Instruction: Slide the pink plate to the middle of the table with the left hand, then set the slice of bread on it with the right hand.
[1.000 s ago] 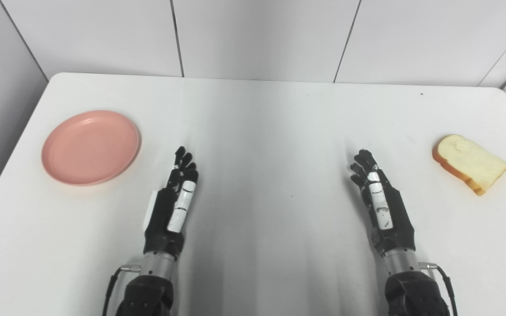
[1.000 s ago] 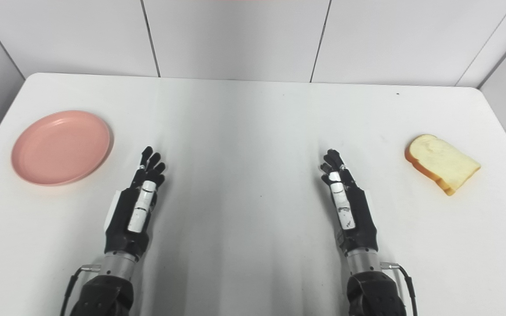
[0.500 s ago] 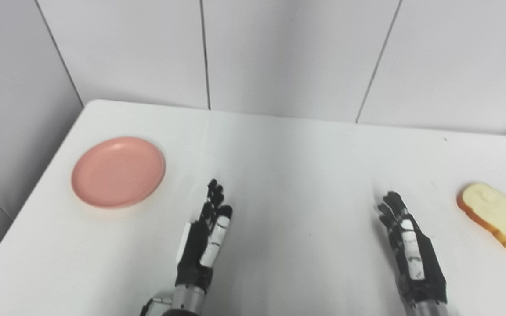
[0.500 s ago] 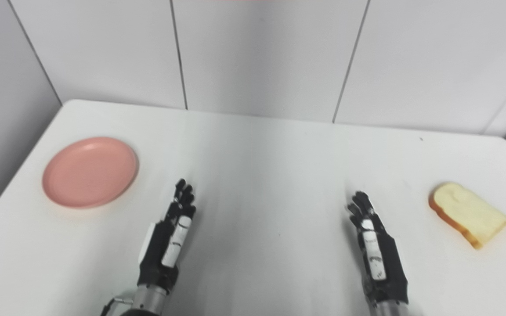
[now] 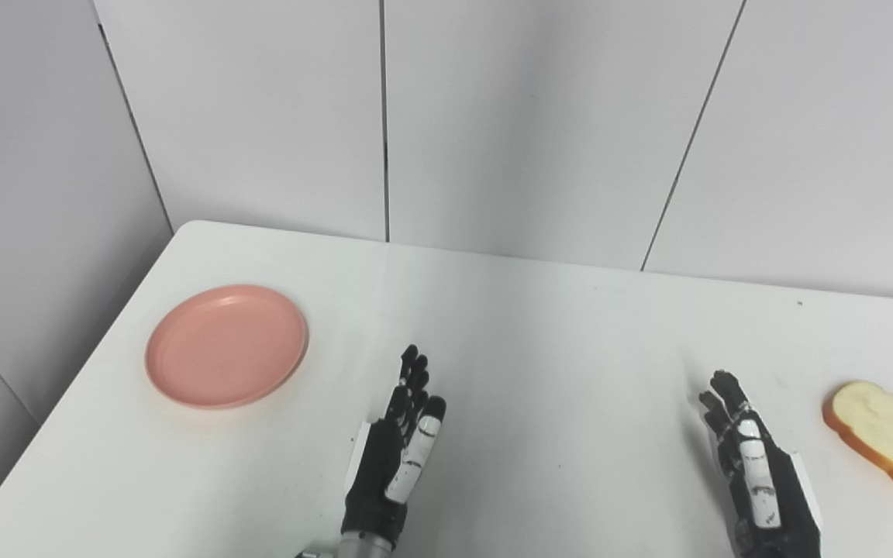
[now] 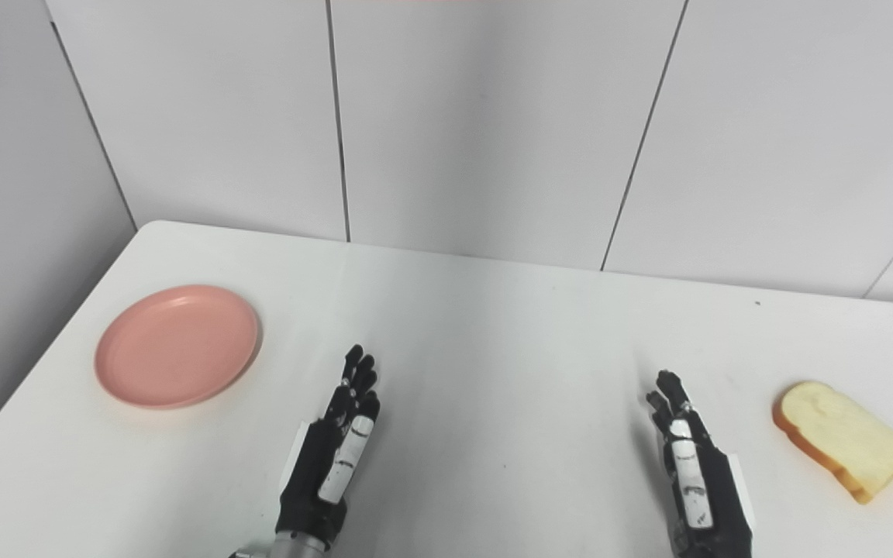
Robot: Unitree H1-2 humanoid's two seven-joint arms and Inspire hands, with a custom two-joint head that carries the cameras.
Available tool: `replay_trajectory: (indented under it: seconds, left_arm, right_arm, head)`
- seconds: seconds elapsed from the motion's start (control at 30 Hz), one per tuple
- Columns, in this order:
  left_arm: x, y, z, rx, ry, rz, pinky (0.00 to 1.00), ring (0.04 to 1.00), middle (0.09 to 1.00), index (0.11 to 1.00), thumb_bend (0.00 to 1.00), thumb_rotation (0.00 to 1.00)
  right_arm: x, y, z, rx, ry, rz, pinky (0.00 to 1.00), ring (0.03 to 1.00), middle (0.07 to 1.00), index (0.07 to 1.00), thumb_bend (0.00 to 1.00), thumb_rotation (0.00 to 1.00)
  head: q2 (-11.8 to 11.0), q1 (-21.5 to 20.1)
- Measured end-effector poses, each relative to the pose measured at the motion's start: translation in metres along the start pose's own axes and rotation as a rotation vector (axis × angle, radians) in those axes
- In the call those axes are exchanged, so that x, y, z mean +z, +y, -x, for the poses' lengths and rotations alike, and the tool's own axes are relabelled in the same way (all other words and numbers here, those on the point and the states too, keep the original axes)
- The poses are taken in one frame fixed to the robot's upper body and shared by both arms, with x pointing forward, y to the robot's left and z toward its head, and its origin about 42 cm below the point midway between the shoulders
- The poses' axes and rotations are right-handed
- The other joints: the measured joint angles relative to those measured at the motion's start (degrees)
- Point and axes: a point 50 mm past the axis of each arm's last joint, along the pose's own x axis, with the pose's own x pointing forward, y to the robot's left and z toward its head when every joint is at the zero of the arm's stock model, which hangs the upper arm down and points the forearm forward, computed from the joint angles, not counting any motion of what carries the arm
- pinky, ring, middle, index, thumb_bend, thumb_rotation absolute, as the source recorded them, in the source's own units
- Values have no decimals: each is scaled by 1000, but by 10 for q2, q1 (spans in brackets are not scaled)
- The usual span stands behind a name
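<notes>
A round pink plate point(image 5: 226, 346) lies empty on the left side of the white table point(image 5: 555, 341). A slice of bread point(image 6: 843, 438) with a brown crust lies flat near the right edge. My left hand point(image 5: 398, 452) rests open near the table's front, to the right of the plate and apart from it, fingers straight and pointing away. My right hand point(image 6: 694, 473) is open too, fingers stretched out, well left of the bread and not touching it. Neither hand holds anything.
Grey panelled walls point(image 5: 539, 116) stand behind the table and along its left side. The table's left edge point(image 5: 98, 341) runs close past the plate, and its far right corner is rounded.
The whole picture has shifted: the camera tilted up and turned a little, so more wall shows and the arms sit lower. Plate, bread and both open hands keep their places on the table.
</notes>
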Motion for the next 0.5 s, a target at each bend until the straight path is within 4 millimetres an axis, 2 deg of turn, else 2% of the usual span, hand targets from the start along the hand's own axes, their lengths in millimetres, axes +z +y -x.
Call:
replay_trajectory:
  seconds: [0.17,0.27,0.3,0.37,0.4,0.5]
  left_arm:
    - [9,4,0,43,-125,-30,892,909,936,995,699,786]
    - [12,10,-1,66,-135,-34,925,925,932,986,755,841]
    - [14,14,-2,81,-137,-30,931,927,932,982,761,846]
    - [21,28,-6,111,-144,-12,929,901,894,918,821,852]
    - [29,39,-12,130,-155,-9,925,899,891,914,824,852]
    - [58,65,-38,160,-242,-23,863,849,841,830,850,846]
  right_arm:
    - [1,0,-2,0,-14,1,989,935,946,906,778,905]
    - [2,1,-2,-2,-17,-2,996,938,949,905,779,904]
    - [2,1,-2,-2,-19,-2,996,939,949,905,777,905]
    - [2,2,-2,-4,-21,-4,999,942,947,901,771,902]
    - [2,2,-2,-7,-21,-6,999,942,948,901,771,902]
    - [2,1,-1,-14,-19,-7,995,943,945,894,764,891]
  head:
    - [6,-3]
    - [9,-4]
    - [11,-4]
    - [12,-4]
    - [12,-4]
    - [10,-3]
